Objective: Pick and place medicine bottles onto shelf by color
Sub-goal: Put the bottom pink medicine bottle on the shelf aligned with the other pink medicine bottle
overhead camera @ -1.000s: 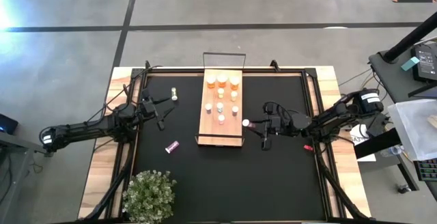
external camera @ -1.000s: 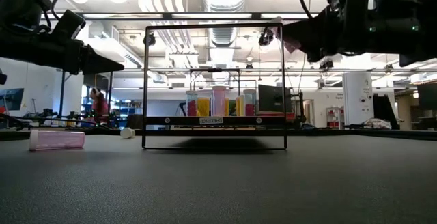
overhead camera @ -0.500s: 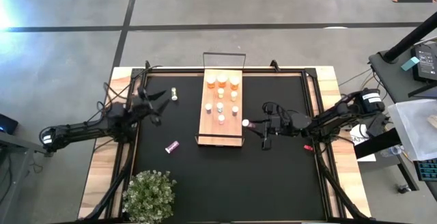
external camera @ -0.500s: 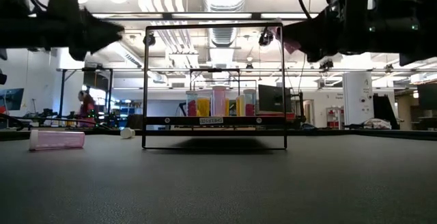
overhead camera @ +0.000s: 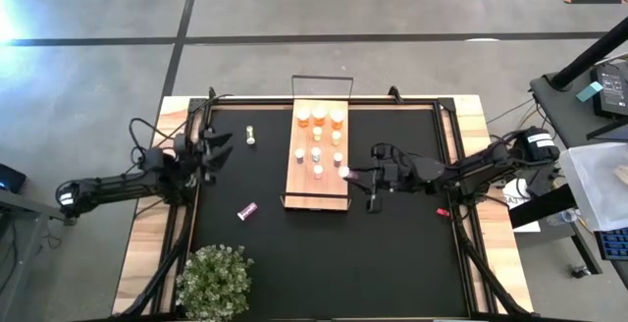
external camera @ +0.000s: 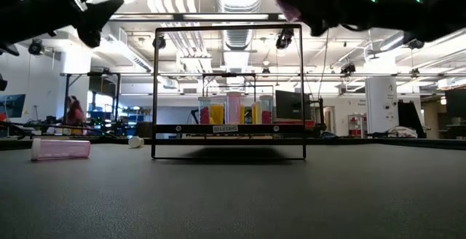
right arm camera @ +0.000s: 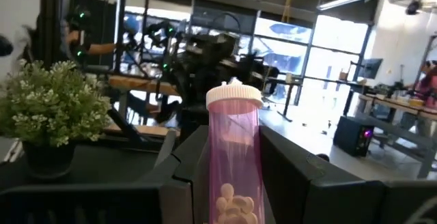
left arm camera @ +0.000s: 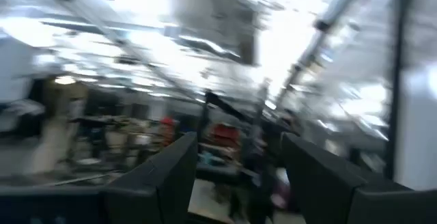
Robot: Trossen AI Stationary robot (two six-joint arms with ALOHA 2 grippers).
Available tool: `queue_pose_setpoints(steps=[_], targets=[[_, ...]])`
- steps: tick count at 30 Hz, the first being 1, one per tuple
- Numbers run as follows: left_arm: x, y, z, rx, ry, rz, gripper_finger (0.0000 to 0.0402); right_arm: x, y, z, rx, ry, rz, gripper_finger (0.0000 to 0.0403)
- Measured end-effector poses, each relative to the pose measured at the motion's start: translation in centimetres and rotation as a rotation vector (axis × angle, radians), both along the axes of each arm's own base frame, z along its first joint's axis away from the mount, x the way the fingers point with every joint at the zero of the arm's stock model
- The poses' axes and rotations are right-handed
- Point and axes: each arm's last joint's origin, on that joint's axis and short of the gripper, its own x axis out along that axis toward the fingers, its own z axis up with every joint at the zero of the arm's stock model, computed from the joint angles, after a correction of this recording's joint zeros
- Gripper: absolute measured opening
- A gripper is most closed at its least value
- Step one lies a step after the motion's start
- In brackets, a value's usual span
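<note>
Pink bottle (right arm camera: 233,169), white-capped with pills inside, sits clamped between the fingers of the right end effector (overhead camera: 345,174), held above the right edge of the shelf (overhead camera: 318,196). Amber, pink and pale bottles (overhead camera: 319,116) stand on that light-wood board. Another pink bottle (overhead camera: 246,210) lies on its side on the black worktop (overhead camera: 392,253). One pale bottle (overhead camera: 251,138) lies near the left end effector (overhead camera: 218,146), raised at the worktop's left edge, fingers apart and empty.

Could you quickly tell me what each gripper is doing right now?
Left gripper: open, empty.
Right gripper: shut on pink bottle.
</note>
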Motion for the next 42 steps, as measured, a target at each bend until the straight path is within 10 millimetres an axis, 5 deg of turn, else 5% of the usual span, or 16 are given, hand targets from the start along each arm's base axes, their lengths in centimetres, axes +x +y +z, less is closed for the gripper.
queue_pose_setpoints(steps=[7, 17, 22, 42], targets=[[0.6, 0.6, -0.3, -0.11, 0.032, 0.127, 0.0199, 2.6, 0.4, 2.9, -0.028, 0.023, 0.047, 0.0105], [2.0, 0.0, 1.4, -0.008, -0.01, -0.223, 0.0199, 3.7, 1.1, 5.9, -0.026, -0.061, 0.244, 0.0105], [3.1, 0.0, 1.3, 0.07, -0.012, -0.235, 0.0199, 3.9, 1.2, 6.5, 0.045, -0.074, 0.279, 0.0105], [15.7, 0.1, 3.3, 0.225, 0.199, -0.275, 0.0199, 4.7, 1.1, 5.3, 0.014, -0.037, 0.235, 0.0105]])
